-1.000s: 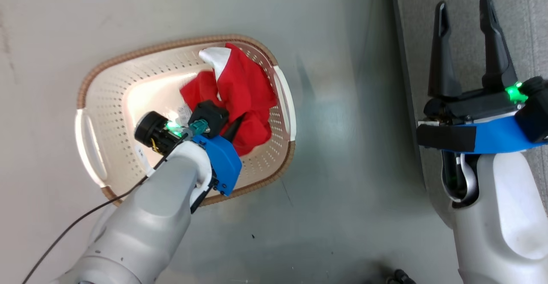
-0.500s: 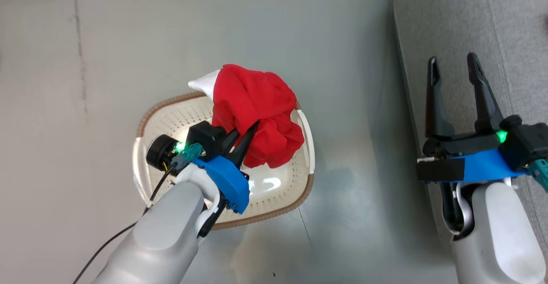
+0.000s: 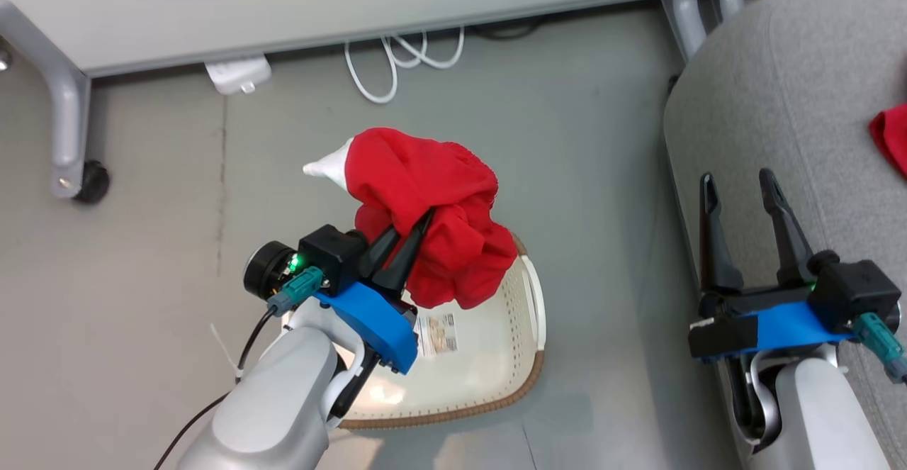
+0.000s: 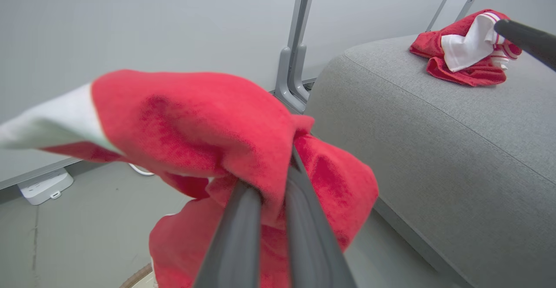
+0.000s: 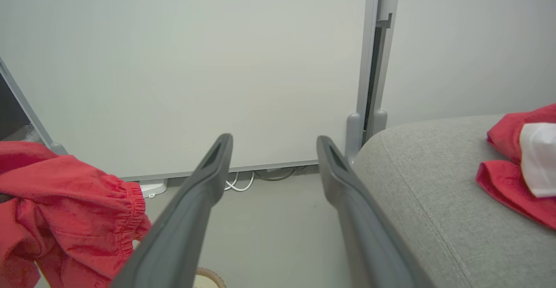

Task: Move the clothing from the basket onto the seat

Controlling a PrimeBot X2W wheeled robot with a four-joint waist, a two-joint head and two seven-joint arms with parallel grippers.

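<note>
Striped garment [image 4: 464,49] lies on seat [image 3: 779,101]. Red garment [image 3: 425,208] hangs above basket [image 3: 489,356], clenched in left jaws. Right jaws released, idle. Left to do: carry red garment to seat, drop it.

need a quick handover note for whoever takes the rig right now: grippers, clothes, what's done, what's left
Left gripper: shut on the red garment, held up above the basket.
Right gripper: open, holding nothing, over the edge of the seat.
Done: the red-and-white garment lies on the seat.
Left: carry the held garment to the seat and release it. The arm hides part of the basket, so check there afterwards.
</note>
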